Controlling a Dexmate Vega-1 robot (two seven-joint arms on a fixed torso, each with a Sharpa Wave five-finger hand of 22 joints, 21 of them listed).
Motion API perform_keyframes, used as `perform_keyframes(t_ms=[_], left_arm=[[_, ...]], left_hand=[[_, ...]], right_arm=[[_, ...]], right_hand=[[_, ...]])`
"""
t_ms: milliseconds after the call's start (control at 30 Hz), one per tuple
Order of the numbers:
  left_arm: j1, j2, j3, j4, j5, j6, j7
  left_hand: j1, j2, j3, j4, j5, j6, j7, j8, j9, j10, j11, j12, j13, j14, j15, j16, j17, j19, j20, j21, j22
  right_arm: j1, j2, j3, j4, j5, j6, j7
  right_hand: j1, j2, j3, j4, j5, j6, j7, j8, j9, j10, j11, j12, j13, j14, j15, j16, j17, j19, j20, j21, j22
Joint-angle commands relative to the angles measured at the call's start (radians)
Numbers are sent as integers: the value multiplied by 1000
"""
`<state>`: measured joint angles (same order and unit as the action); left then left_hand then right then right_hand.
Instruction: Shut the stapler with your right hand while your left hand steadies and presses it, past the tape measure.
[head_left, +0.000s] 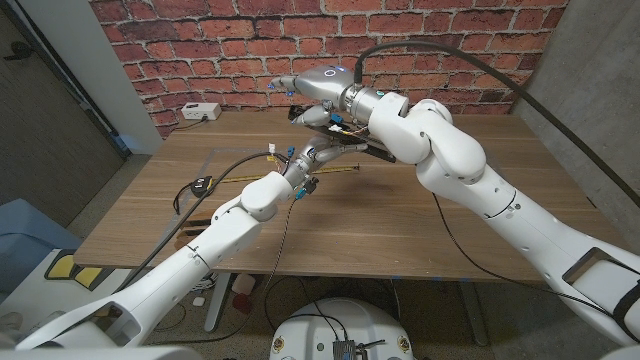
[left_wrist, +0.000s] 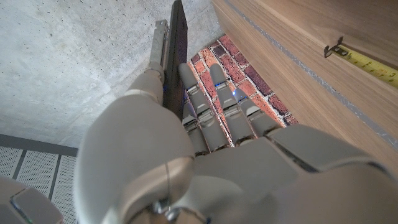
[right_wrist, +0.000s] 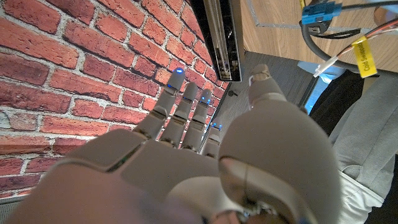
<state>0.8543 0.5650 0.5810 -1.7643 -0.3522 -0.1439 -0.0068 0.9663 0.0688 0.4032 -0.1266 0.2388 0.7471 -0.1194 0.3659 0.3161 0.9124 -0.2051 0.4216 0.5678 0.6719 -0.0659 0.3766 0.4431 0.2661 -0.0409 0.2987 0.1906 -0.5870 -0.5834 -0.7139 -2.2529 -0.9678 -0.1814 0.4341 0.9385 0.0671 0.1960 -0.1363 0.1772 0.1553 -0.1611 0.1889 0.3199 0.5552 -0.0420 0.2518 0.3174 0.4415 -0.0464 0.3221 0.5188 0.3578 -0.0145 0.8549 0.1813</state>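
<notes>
Near edge of the wooden table (head_left: 330, 240): bare, smooth grain. Further in, the tape measure (head_left: 200, 186) sits at the left, its yellow blade (left_wrist: 367, 64) run out flat toward the centre, metal hook at the tip. Beyond the blade, the left hand (head_left: 310, 160) grips the stapler (head_left: 335, 140), thumb and fingers (left_wrist: 217, 99) pinching the thin black body, evidently bracing it. The stapler is a slim dark bar with a steel magazine rail. Farthest, the right hand (head_left: 305, 88) hovers above it, fingers together and extended, holding nothing, likely poised to press the top down.
</notes>
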Motion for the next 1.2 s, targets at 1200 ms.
perform_keyframes(t_ms=[1200], left_arm=[[24, 8, -3, -47, -11, 18, 11]], left_hand=[[105, 107, 15, 21, 1, 95, 9, 0, 16, 11, -1, -6, 8, 10, -170, -14, 18, -13, 16, -13, 0]], right_arm=[[-78, 4, -17, -17, -89, -51, -90]], right_hand=[[-60, -24, -47, 17, 0, -107, 103, 4, -58, 153, -36, 26, -31, 13, -124, 25, -9, -25, 50, -17, 3]])
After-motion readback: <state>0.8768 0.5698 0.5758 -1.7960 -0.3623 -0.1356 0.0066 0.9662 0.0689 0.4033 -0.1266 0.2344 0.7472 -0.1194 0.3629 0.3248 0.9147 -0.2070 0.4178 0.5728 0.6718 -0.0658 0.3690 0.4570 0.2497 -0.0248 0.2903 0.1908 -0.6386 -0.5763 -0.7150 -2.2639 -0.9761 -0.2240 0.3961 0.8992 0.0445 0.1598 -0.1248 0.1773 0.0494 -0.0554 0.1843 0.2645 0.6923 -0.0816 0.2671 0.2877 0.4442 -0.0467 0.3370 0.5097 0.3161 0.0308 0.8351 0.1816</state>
